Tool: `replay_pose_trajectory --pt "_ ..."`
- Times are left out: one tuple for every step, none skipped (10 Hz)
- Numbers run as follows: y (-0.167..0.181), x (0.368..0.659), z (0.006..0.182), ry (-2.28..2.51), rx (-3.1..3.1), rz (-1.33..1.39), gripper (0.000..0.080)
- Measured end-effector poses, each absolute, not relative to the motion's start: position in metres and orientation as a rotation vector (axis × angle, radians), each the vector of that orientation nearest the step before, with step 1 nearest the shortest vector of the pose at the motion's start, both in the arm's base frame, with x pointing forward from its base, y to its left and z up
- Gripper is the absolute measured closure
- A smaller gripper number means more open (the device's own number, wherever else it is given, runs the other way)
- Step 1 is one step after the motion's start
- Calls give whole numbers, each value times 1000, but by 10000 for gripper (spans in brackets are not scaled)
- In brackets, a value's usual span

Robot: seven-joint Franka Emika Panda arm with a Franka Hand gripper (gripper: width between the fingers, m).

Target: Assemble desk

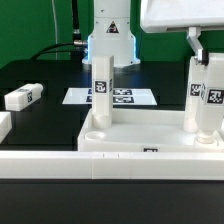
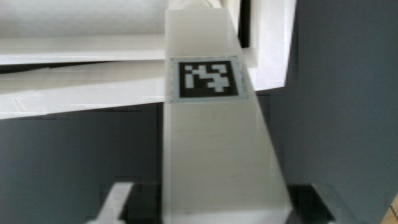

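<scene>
Exterior view first: seeing the desk top (image 1: 150,133) lying sockets-up on the dark table (image 1: 45,70), just behind the long low rail (image 1: 60,165). Carrying three upright legs: a standing leg (image 1: 102,90) at the exterior view's left corner, another towards the right and a held leg (image 1: 207,105) at the exterior view's right corner. Judging the held leg as light, stiff, smooth plastic, hardly fragile but apt to slip or tilt in a slack pinch. Best taking it on two opposite flat faces near the upper end, above the tag. Gripping just so with the gripper (image 2: 214,205): standing partly open, fingers (image 2: 125,205) hugging both sides of the held leg in the wrist view, apparently clamping it. Not telling whether its foot is sitting fully in the socket. Reaching in from above, hanging over that corner, fingers pointing down at a slight tilt along the leg. Leaving a spare leg (image 1: 22,97) lying well apart at the exterior view's left, and the marker board (image 1: 125,97) lying behind.
</scene>
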State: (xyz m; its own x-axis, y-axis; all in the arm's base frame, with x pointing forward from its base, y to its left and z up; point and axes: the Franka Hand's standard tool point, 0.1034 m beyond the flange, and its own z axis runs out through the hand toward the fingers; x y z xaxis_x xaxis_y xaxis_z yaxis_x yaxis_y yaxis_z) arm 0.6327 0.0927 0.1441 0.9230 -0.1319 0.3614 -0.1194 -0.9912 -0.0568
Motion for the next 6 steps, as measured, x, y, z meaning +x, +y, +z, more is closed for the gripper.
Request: replay_pose_trajectory --pt "92 633 144 199 -3048 -577 508" --pt "91 634 143 199 -3050 -576 508" --pt "89 633 142 201 -3052 -574 508" --pt "89 633 140 202 -3053 -571 508" --pt "89 633 138 201 -3055 -567 508" --pt "91 632 136 198 -3055 -573 508"
